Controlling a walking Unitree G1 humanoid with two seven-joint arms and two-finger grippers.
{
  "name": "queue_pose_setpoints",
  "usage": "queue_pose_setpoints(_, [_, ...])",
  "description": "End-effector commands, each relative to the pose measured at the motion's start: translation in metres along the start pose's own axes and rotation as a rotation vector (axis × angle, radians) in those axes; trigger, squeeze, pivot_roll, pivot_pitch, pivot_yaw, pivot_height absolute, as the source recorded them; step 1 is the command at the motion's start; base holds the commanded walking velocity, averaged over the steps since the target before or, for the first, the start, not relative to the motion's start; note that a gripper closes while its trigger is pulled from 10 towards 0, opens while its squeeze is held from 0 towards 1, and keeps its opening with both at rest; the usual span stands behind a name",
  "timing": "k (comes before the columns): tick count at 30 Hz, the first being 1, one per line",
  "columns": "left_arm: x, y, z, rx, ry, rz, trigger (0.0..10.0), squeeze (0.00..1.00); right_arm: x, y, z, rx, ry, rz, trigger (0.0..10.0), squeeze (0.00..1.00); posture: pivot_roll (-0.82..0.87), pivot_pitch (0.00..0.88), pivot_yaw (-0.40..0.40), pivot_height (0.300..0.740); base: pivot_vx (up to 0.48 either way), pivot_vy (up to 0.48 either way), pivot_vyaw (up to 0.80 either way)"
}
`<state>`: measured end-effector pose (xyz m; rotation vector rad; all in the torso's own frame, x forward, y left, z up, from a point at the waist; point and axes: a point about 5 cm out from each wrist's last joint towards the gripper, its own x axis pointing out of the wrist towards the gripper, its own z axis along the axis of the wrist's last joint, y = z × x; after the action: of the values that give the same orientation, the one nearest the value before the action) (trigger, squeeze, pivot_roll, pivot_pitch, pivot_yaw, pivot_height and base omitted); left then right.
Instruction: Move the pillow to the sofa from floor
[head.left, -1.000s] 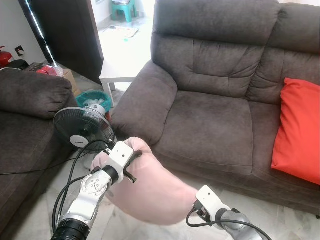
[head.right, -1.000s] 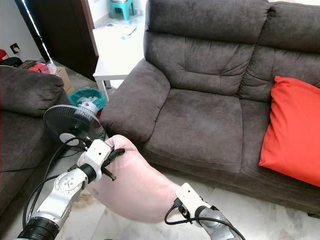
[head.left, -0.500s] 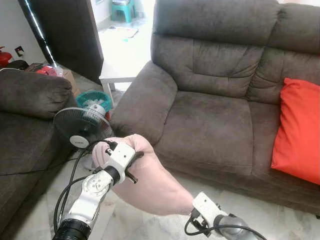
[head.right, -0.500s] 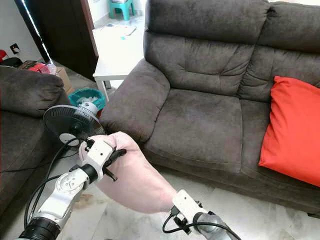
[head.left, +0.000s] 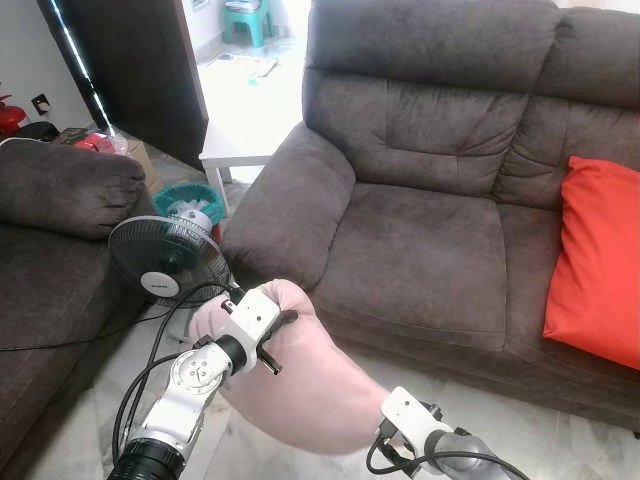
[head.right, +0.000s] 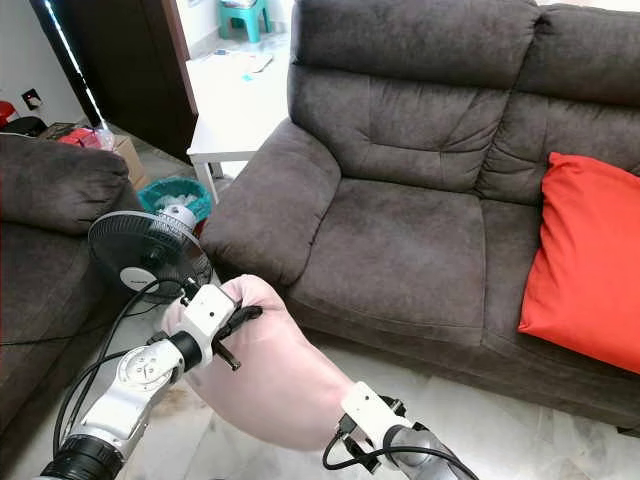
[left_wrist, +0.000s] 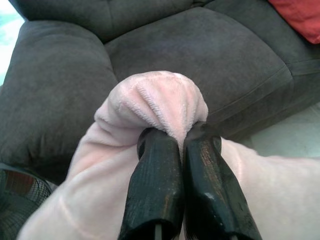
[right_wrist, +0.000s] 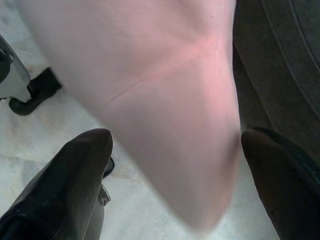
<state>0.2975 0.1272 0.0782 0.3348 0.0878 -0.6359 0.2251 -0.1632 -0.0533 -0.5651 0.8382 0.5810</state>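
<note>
Step in hand: carry. My left pincer (left_wrist: 172, 187) clamped tight on pink pillow (head.left: 300, 385) corner; my right pincer (right_wrist: 175, 175) spread wide around lower end. Pillow off floor, short of sofa (head.left: 420, 250) seat at 1 o'clock. Next: lift, swing forward over seat, release.

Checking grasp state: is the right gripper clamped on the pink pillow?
No, in the right wrist view the right gripper has its fingers spread wide, with the pink pillow hanging between them untouched.
</note>
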Motion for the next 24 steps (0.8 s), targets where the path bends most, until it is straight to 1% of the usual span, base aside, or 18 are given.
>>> queue_pose_setpoints(1, [0.004, 0.006, 0.026, 0.066, -0.099, 0.0, 10.0, 0.0, 0.001, 0.001, -0.002, -0.008, 0.028, 0.001, 10.0, 0.0, 0.11, 0.031, -0.007, 0.74, 0.0, 0.0, 0.0])
queue_pose_setpoints(3, [0.005, 0.008, 0.032, 0.078, -0.118, -0.005, 10.0, 0.0, 0.001, 0.002, -0.008, -0.032, 0.062, -0.001, 10.0, 0.0, 0.11, 0.031, -0.007, 0.74, 0.0, 0.0, 0.0])
queue_pose_setpoints(4, [0.005, 0.008, 0.032, 0.078, -0.118, -0.005, 10.0, 0.0, 0.001, 0.002, -0.008, -0.032, 0.062, -0.001, 10.0, 0.0, 0.11, 0.031, -0.007, 0.74, 0.0, 0.0, 0.0])
queue_pose_setpoints(5, [0.006, 0.009, 0.038, 0.091, -0.136, -0.009, 10.0, 0.0, 0.001, 0.004, -0.014, -0.045, 0.083, 0.004, 10.0, 0.0, 0.11, 0.031, -0.007, 0.74, 0.0, 0.0, 0.0])
queue_pose_setpoints(7, [0.007, 0.009, 0.043, 0.1, -0.151, -0.013, 10.0, 0.0, 0.0, 0.007, -0.019, -0.053, 0.094, 0.01, 10.0, 0.0, 0.11, 0.035, -0.007, 0.74, 0.0, 0.0, 0.0])
queue_pose_setpoints(12, [0.008, 0.008, 0.055, 0.125, -0.192, -0.027, 10.0, 0.0, 0.0, 0.014, -0.029, -0.044, 0.117, 0.026, 10.0, 0.0, 0.11, 0.037, -0.007, 0.74, 0.0, 0.0, 0.0])
queue_pose_setpoints(16, [0.008, 0.006, 0.06, 0.131, -0.207, -0.042, 10.0, 0.0, 0.001, 0.019, -0.031, -0.045, 0.123, 0.038, 10.0, 0.0, 0.12, 0.04, -0.008, 0.74, 0.0, 0.0, 0.0])
queue_pose_setpoints(20, [0.008, 0.006, 0.061, 0.132, -0.206, -0.045, 10.0, 0.0, 0.002, 0.02, -0.031, -0.045, 0.13, 0.035, 10.0, 0.0, 0.12, 0.041, -0.008, 0.74, 0.0, 0.0, 0.0])
queue_pose_setpoints(24, [0.008, 0.002, 0.062, 0.138, -0.204, -0.075, 10.0, 0.0, 0.004, 0.021, -0.029, -0.042, 0.136, 0.023, 10.0, 0.0, 0.12, 0.041, -0.008, 0.74, 0.0, 0.0, 0.0])
